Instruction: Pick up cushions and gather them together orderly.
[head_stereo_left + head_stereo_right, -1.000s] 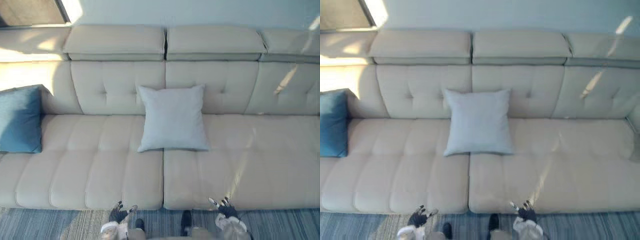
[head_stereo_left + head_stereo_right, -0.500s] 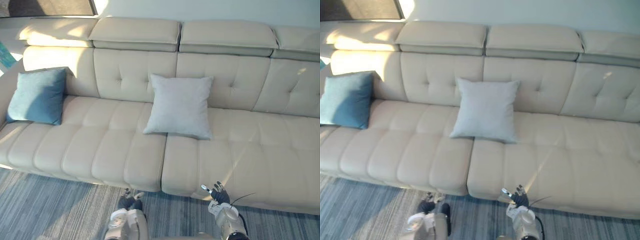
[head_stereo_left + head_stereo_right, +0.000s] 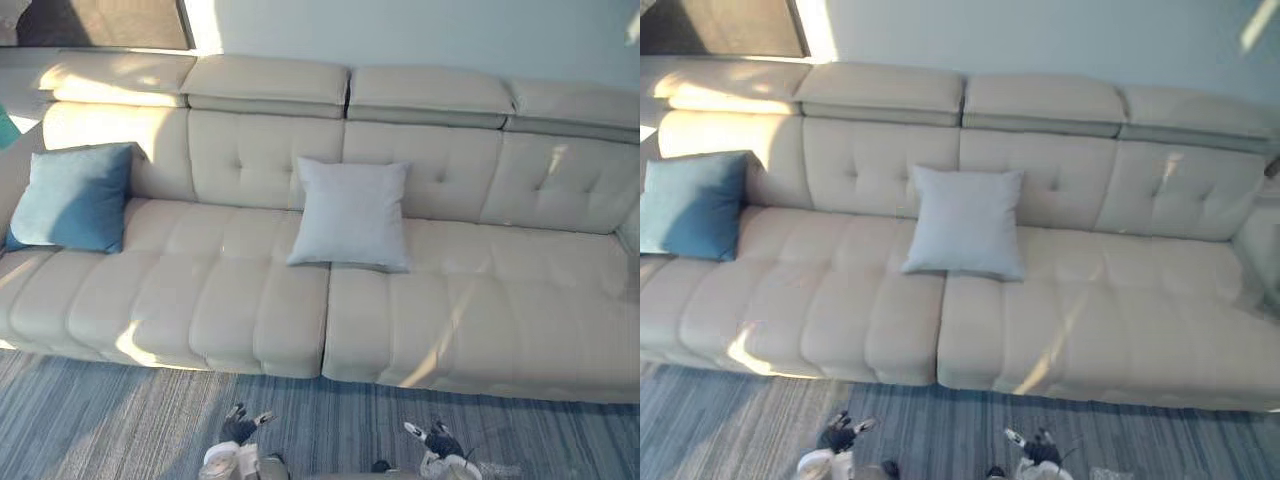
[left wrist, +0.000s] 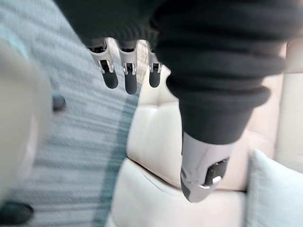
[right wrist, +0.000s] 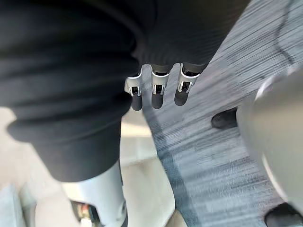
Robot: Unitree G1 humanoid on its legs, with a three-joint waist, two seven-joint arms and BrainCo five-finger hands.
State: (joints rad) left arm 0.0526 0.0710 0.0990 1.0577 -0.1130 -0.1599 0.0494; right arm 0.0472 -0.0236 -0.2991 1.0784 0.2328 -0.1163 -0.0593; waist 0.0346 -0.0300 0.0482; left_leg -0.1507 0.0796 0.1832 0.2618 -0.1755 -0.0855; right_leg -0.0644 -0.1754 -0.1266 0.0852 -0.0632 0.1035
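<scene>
The sofa (image 3: 480, 300) is cream, button-tufted. 1 teal-blue cushion (image 3: 72, 197) and 1 pale grey cushion (image 3: 352, 213) are plain. The carpet (image 3: 100, 420) is striped blue-grey; the wall (image 3: 420, 35) pale blue-grey.

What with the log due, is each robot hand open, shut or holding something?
Left robot hand: open, holding nothing.
Right robot hand: open, holding nothing.
</scene>
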